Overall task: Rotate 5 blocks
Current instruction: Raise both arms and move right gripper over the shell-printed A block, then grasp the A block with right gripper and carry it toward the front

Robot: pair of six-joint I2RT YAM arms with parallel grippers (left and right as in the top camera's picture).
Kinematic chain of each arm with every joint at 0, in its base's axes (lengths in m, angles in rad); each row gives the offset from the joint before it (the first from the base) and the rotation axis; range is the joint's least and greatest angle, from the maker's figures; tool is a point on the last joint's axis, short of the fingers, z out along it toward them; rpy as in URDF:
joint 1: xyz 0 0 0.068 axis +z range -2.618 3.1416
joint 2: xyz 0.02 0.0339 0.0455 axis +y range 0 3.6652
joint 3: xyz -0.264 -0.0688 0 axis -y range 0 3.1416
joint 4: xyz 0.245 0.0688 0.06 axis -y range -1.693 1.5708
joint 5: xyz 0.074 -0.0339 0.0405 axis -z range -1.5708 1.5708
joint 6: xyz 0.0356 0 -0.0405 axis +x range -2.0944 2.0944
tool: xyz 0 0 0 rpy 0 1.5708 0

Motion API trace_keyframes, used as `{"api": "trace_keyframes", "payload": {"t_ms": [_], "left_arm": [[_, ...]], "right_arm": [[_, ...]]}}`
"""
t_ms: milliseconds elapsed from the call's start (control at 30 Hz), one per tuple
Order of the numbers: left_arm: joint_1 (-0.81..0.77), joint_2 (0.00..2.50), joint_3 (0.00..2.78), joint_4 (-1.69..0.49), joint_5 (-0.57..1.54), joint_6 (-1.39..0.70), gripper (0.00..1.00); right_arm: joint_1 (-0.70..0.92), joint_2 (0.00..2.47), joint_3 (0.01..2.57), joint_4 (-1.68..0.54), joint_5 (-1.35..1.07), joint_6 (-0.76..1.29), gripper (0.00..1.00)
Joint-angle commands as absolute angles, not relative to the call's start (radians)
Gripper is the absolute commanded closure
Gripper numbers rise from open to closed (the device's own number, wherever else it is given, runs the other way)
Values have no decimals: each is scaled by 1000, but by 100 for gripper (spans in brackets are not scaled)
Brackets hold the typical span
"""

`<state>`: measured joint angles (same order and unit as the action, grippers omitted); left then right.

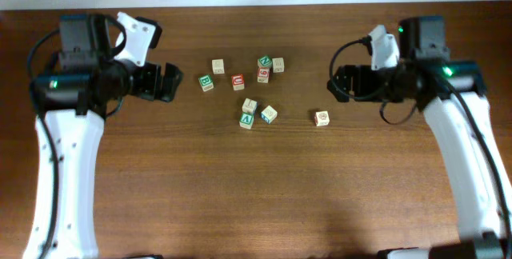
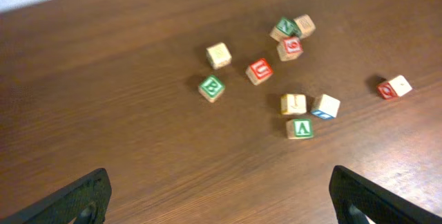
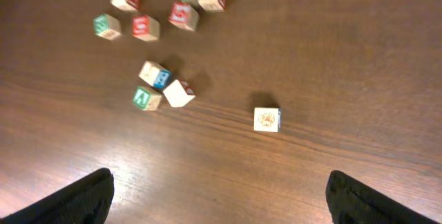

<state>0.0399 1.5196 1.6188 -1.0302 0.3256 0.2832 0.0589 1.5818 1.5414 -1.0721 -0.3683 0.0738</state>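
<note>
Several pale wooden blocks lie scattered mid-table. Among them are a red-faced block (image 1: 238, 81) (image 2: 260, 71), a green-faced block (image 1: 264, 61) (image 2: 285, 28), a blue-faced block (image 2: 325, 106) (image 3: 154, 75) and an orange-ring block (image 1: 322, 117) (image 3: 266, 119) lying alone at the right. My left gripper (image 1: 168, 81) (image 2: 219, 186) hovers open to the left of the cluster with nothing between its fingers. My right gripper (image 1: 336, 81) (image 3: 219, 186) hovers open to the right, above and behind the orange-ring block, and holds nothing.
A green "B" cube (image 1: 206, 82) (image 2: 211, 88) sits at the cluster's left and a red "6" cube (image 1: 263, 76) (image 2: 290, 48) below the green-faced block. A green "V" cube (image 1: 247, 120) lies nearest the front. The brown table (image 1: 256, 195) ends at a white wall behind.
</note>
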Motion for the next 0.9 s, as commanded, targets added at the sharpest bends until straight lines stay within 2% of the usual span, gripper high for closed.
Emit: {"api": "trace_keyframes", "payload": {"t_ms": [0, 167, 200, 267, 300, 333, 433, 600, 733, 867], "left_arm": [[42, 1597, 1637, -1045, 408, 273, 1], [42, 1661, 1637, -1072, 443, 273, 1], [42, 1670, 1637, -1071, 442, 273, 1], [42, 1673, 1637, -1067, 441, 273, 1], [42, 1673, 1637, -1063, 441, 273, 3], [42, 1673, 1637, -1061, 441, 273, 10], [42, 1673, 1637, -1061, 414, 273, 22], [42, 1673, 1637, -1060, 335, 191, 22], [42, 1673, 1637, -1060, 332, 191, 21], [39, 1674, 1637, -1059, 332, 191, 19]], "right_arm": [[72, 1687, 1563, -1070, -387, 60, 2], [73, 1793, 1563, -1048, -489, 60, 1], [81, 1829, 1563, -1039, -475, 60, 16], [107, 1871, 1562, -1028, -400, 120, 21], [130, 1896, 1562, -1025, -315, 178, 23], [150, 1917, 1562, -1024, -246, 216, 25], [200, 1971, 1562, -1025, -126, 249, 27], [236, 2024, 1562, -1014, -36, 302, 32], [236, 2057, 1559, -989, -23, 305, 46], [236, 2083, 1558, -976, -20, 305, 55]]}}
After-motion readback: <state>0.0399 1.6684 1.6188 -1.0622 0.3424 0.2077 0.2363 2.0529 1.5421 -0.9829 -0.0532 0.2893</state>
